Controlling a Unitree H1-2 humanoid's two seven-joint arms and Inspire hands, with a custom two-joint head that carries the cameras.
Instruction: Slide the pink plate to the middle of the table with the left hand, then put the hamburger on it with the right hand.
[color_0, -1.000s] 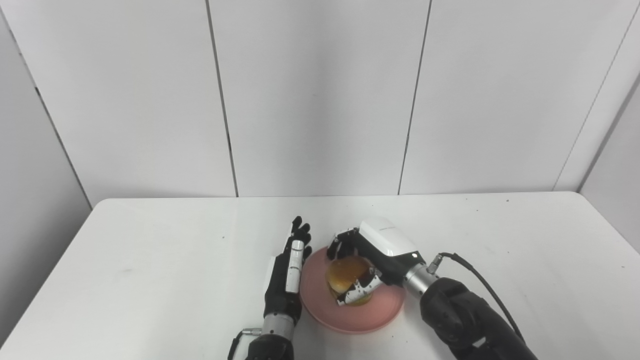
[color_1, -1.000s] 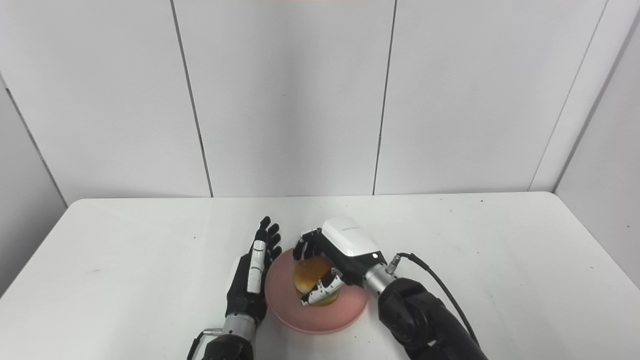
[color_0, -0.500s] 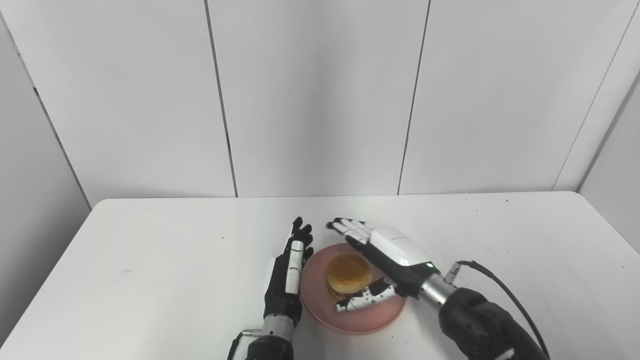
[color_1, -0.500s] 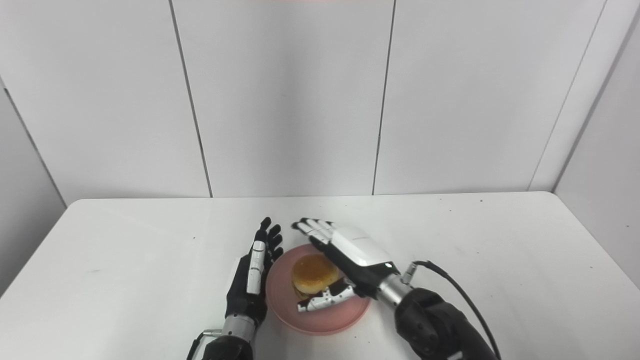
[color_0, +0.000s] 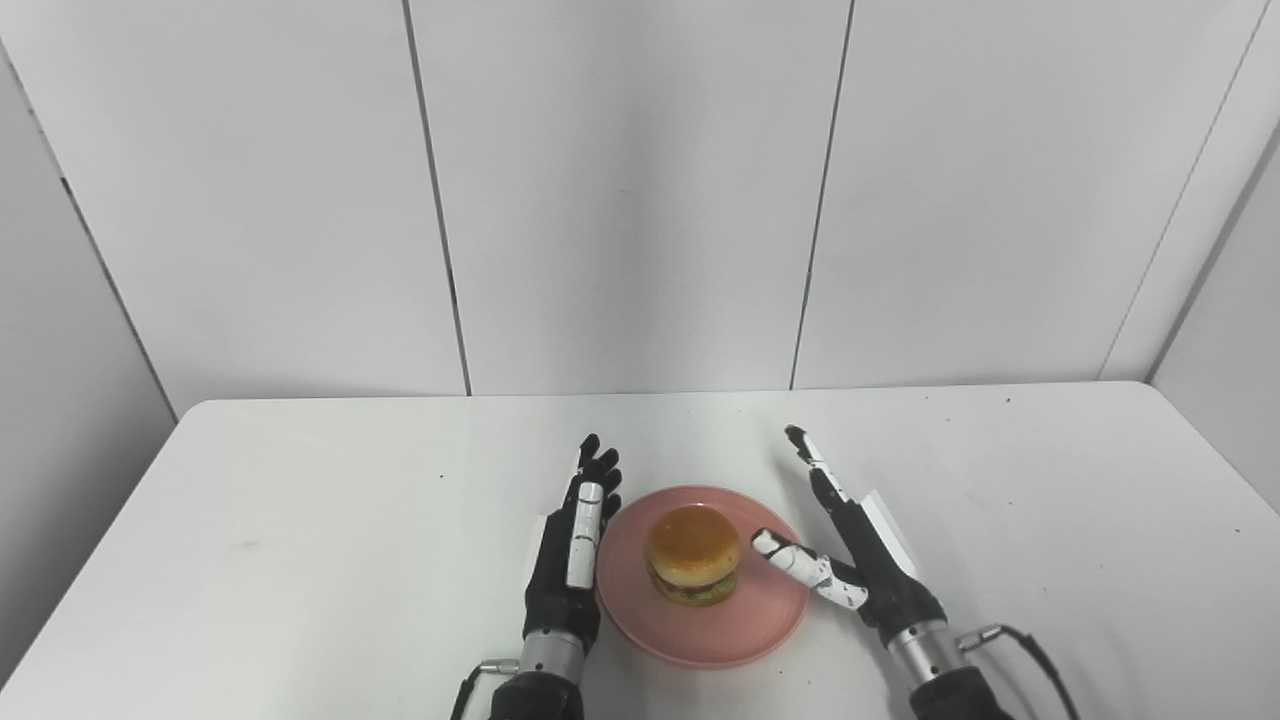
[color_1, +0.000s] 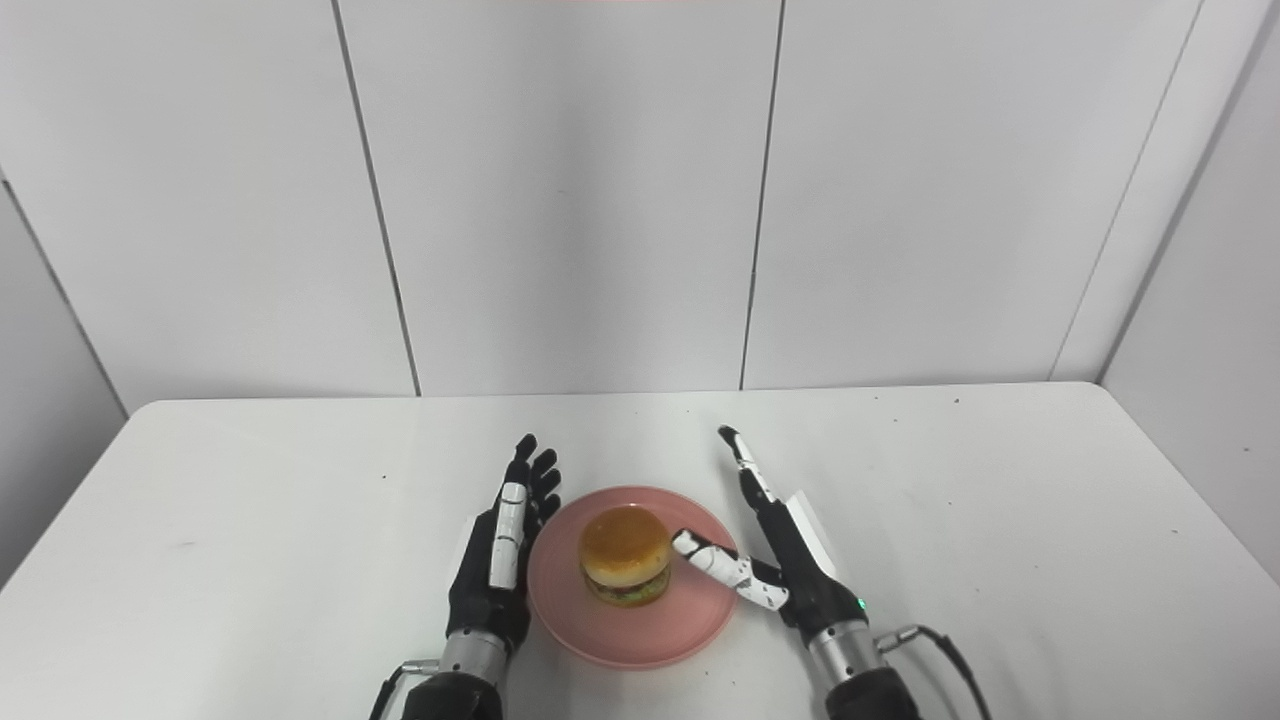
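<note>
The pink plate (color_0: 740, 625) lies on the white table near its front middle. On the plate's centre sits the hamburger (color_0: 693, 555), upright, with a golden bun and green lettuce at its base. My left hand (color_0: 572, 545) stands on edge against the plate's left rim, open, fingers straight and pointing away. To the right of the plate my right hand (color_0: 855, 550) is open and holds nothing; its fingers point away and its thumb reaches over the plate's right rim toward the hamburger without touching it.
The white table (color_0: 300, 520) spreads wide to both sides and behind the plate, up to white wall panels (color_0: 630, 190). A cable (color_0: 1010, 640) trails from my right wrist at the bottom edge.
My right hand let go of the hamburger, opened wide and drew back to the right of the plate. The hamburger stays on the plate. The left hand has not moved.
</note>
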